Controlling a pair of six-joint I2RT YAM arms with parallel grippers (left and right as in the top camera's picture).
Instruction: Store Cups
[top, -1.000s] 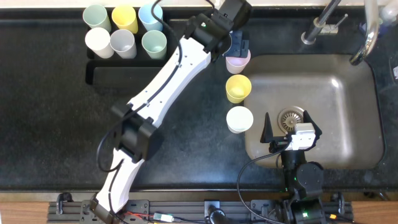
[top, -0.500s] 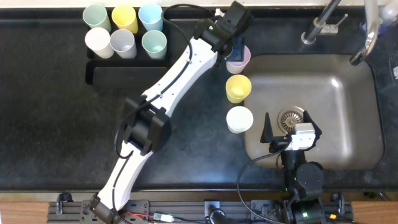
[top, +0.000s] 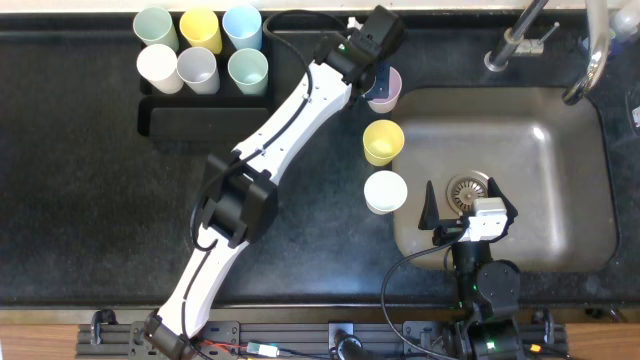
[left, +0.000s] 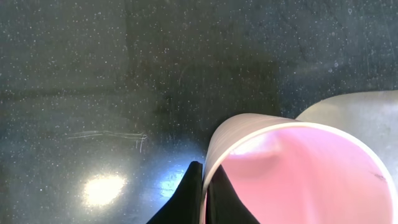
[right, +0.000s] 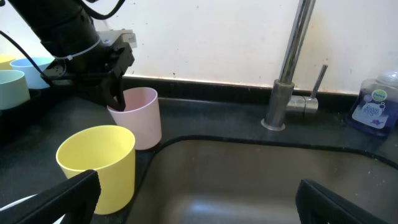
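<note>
A pink cup (top: 387, 88) stands at the sink's back left corner. My left gripper (top: 372, 78) is shut on its rim, one finger inside and one outside, as the left wrist view shows at the fingertips (left: 200, 190) against the pink cup (left: 298, 174). In the right wrist view the pink cup (right: 142, 115) stands behind a yellow cup (right: 99, 165), with the left gripper (right: 117, 101) at its rim. The yellow cup (top: 383, 142) and a white cup (top: 385, 191) line the sink's left edge. My right gripper (top: 466, 200) rests open in the sink.
A black rack (top: 200, 120) at the back left holds several pastel cups (top: 200, 50). The steel sink (top: 545, 150) fills the right side. A faucet (right: 292, 68) and a blue soap bottle (right: 376, 102) stand behind it.
The left gripper has shifted slightly toward the back of the counter with the pink cup in it. The right arm has not moved.
</note>
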